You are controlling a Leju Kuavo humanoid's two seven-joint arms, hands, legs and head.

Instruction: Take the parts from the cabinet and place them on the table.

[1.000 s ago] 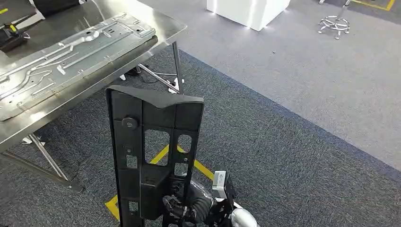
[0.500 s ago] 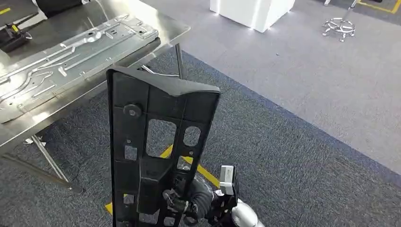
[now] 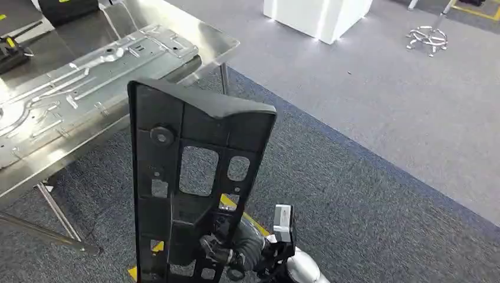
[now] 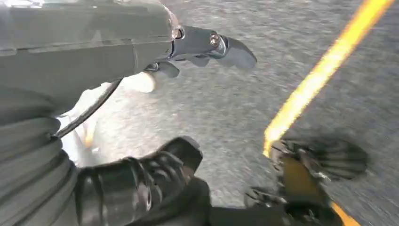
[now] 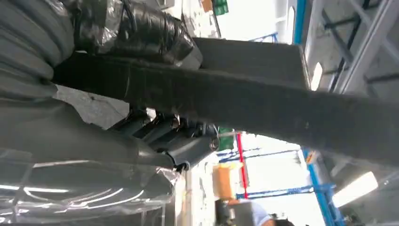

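My right hand (image 3: 233, 256) grips the lower end of a tall black plastic panel (image 3: 194, 135) and holds it upright over the carpet in the head view. The panel has several cut-outs and a round knob near its top. In the right wrist view the dark fingers (image 5: 179, 136) curl under the black panel (image 5: 282, 113). The steel table (image 3: 188, 26) stands at the upper left, its near edge a little beyond the panel's top. My left hand (image 4: 141, 52) hangs over the floor with its fingers apart and nothing in it.
A stamped metal sheet (image 3: 88, 76) lies along the table, with a black case (image 3: 65, 7) behind it. Table legs (image 3: 223, 76) reach down to the carpet. Yellow floor tape (image 3: 233, 206) runs beneath the panel. A white block (image 3: 318, 15) and a chair base (image 3: 427, 38) stand far off.
The black panel has risen and come closer to the camera, its top now higher in the picture. The whole view has shifted slightly; the right hand's grip is the same.
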